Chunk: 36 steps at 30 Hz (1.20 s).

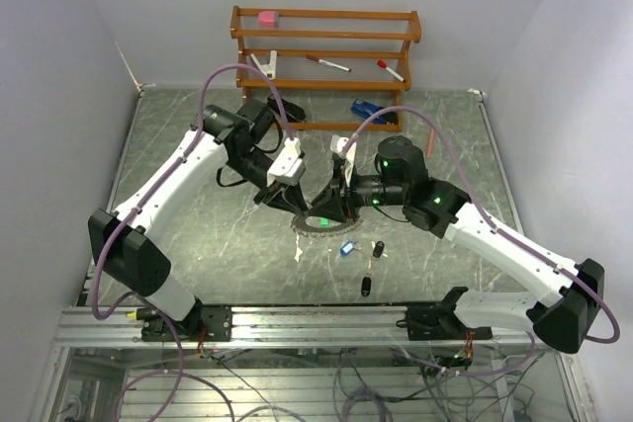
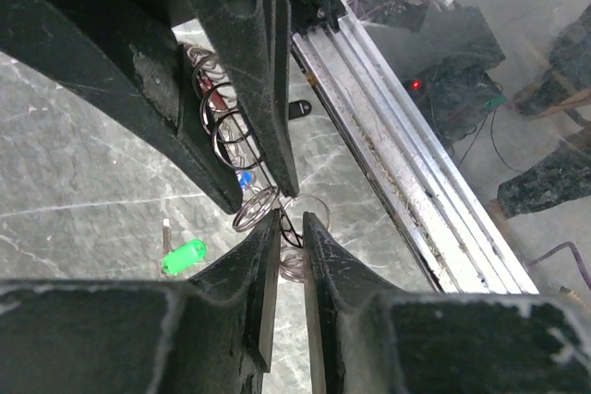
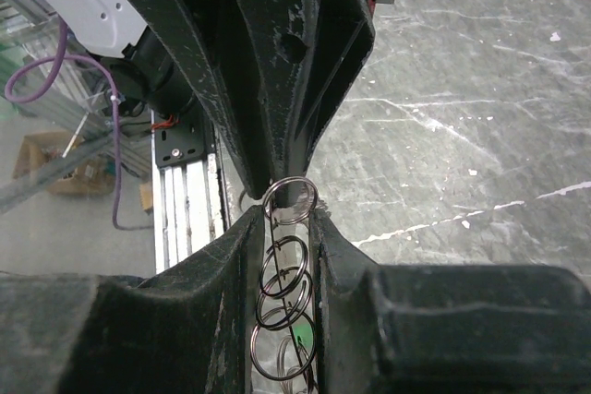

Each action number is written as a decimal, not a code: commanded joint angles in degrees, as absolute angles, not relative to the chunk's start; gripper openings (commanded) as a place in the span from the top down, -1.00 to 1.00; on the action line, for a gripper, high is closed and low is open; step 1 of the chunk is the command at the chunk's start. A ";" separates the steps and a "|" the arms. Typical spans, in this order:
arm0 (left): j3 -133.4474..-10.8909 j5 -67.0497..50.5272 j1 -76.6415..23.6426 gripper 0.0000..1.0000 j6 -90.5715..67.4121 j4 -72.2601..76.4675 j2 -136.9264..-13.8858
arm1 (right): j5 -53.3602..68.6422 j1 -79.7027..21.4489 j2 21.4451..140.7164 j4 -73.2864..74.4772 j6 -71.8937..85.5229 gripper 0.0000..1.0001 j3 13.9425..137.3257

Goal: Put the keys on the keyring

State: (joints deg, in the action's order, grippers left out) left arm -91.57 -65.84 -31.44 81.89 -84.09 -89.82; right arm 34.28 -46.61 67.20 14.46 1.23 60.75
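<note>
The keyring (image 1: 309,227), a silvery ring hung with small split rings, is at the table's middle, where both grippers meet. My left gripper (image 1: 302,203) is part open around its thin wire; its tips show in the left wrist view (image 2: 291,224). My right gripper (image 1: 334,207) is shut on the keyring (image 3: 280,269), held edge-on between its fingers (image 3: 242,256). The keyring's small rings also show in the left wrist view (image 2: 231,140). A green key (image 2: 183,257) lies on the table under the ring. A blue key (image 1: 346,248) and two black keys (image 1: 379,249) (image 1: 366,286) lie nearer the front.
A wooden rack (image 1: 326,46) at the back holds red-capped markers and a pink block. A blue object (image 1: 366,111) lies before it. An aluminium rail (image 1: 316,323) runs along the near edge. Grey walls close both sides.
</note>
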 commanded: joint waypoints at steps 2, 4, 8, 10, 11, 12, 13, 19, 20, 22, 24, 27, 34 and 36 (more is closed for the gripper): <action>-93.27 -61.42 -32.03 0.51 75.33 -77.72 -89.17 | 34.47 -46.53 65.15 12.64 1.41 1.00 62.12; -91.63 -59.66 -31.99 0.50 72.68 -74.10 -87.38 | 34.46 -46.50 64.85 13.04 1.34 1.00 62.22; -86.84 -57.03 -32.03 0.44 64.41 -62.52 -83.29 | 34.46 -46.61 64.62 13.02 1.37 1.00 62.50; -86.66 -57.44 -32.00 0.41 64.63 -62.60 -83.59 | 34.54 -46.52 64.62 12.94 1.41 1.00 62.66; -87.04 -57.93 -32.00 0.41 65.06 -63.33 -84.03 | 34.58 -46.50 64.61 12.83 1.48 1.00 62.67; -87.31 -58.50 -32.02 0.41 65.53 -63.89 -84.38 | 34.63 -46.51 64.60 12.83 1.49 1.00 62.64; -87.50 -58.94 -32.07 0.40 65.73 -64.09 -84.59 | 34.71 -46.55 64.61 12.83 1.49 1.00 62.64; -87.47 -59.62 -32.04 0.34 66.45 -64.71 -84.38 | 34.55 -46.57 64.36 13.09 1.58 1.00 62.41; -87.54 -59.74 -32.07 0.34 66.47 -64.69 -84.27 | 34.55 -46.55 64.40 13.01 1.58 1.00 62.46; -87.58 -60.19 -32.08 0.32 66.61 -64.74 -83.94 | 34.63 -46.58 64.55 12.93 1.58 1.00 62.47; -87.69 -60.89 -32.08 0.31 66.45 -64.67 -83.77 | 34.79 -46.53 64.76 12.81 1.58 1.00 62.54; -88.10 -62.68 -32.03 0.29 66.97 -65.58 -83.66 | 34.80 -46.55 64.95 12.74 1.58 1.00 62.56; -88.10 -66.65 -32.08 0.27 68.37 -67.56 -83.43 | 34.38 -46.53 64.60 12.08 1.96 1.00 61.90; -87.76 -67.26 -32.08 0.35 68.34 -67.64 -83.68 | 34.45 -46.52 64.51 11.91 2.10 1.00 61.85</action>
